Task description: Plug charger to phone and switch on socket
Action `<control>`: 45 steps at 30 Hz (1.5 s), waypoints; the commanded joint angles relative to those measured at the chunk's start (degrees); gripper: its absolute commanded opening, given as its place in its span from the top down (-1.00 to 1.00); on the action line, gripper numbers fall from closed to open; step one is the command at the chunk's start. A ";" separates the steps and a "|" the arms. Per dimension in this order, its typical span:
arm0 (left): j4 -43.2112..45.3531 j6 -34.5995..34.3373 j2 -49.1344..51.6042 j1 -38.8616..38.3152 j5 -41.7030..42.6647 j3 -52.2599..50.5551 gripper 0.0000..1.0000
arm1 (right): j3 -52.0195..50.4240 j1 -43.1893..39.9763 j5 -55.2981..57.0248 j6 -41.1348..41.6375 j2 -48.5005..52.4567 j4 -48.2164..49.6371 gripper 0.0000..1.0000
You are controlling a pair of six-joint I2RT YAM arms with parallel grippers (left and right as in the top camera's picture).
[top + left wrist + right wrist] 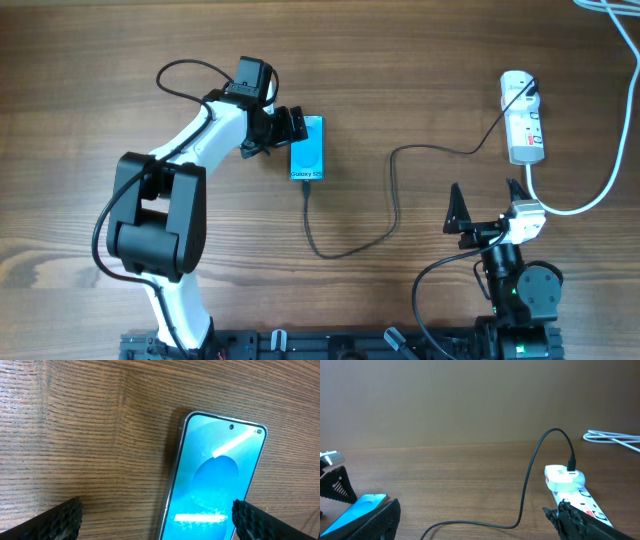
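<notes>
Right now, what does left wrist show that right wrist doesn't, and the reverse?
Left wrist only: the top end of the phone close up, with its camera hole.
Right wrist only: the socket, the charger with its black plug seated in the socket's far end, the thick white lead, and the open right tool.
Both: the phone with its cyan screen lit, lying on the wooden table, and part of the open left tool.
</notes>
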 commanded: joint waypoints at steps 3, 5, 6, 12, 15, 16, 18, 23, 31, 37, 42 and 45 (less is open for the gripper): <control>-0.02 0.09 -5.55 0.00 -0.57 -0.04 -1.00 | -0.04 0.17 -0.83 -0.79 -0.90 0.22 -1.00; -0.02 0.09 -8.46 0.00 -0.57 -0.04 -1.00 | -0.04 0.17 -0.83 -0.79 -0.90 0.22 -0.99; -0.02 0.09 -9.60 0.00 -0.57 -0.04 -1.00 | -0.04 0.17 -0.83 -0.79 -0.90 0.22 -0.99; -0.04 0.09 -19.39 0.00 -0.57 -0.04 -1.00 | -0.04 0.17 -0.83 -0.81 -0.90 0.22 -0.99; -0.70 0.52 -24.74 0.00 -1.31 -0.04 -1.00 | -0.04 0.17 -0.83 -0.81 -0.90 0.22 -0.99; -0.70 0.55 -25.94 0.00 -2.25 -0.04 -1.00 | -0.04 0.17 -0.83 -0.79 -0.90 0.22 -1.00; -2.60 0.68 -29.44 0.00 -5.92 -0.04 -1.00 | -0.04 0.17 -0.83 -0.81 -0.90 0.22 -1.00; -11.26 6.58 -33.97 0.00 -13.68 -0.94 -1.00 | -0.04 0.17 -0.83 -0.79 -0.90 0.22 -1.00; 6.73 6.54 -38.01 0.15 -15.78 -21.20 -1.00 | -0.04 0.17 -0.83 -0.79 -0.90 0.22 -1.00; 25.64 4.26 -41.00 0.17 -15.56 -40.92 -1.00 | -0.04 0.17 -0.83 -0.79 -0.90 0.22 -1.00; 42.69 -0.04 -43.80 0.17 -15.56 -55.65 -1.00 | -0.04 0.17 -0.83 -0.79 -0.90 0.22 -0.99; 50.58 -1.95 -46.01 0.24 -15.56 -63.23 -1.00 | -0.04 0.17 -0.83 -0.79 -0.90 0.22 -0.99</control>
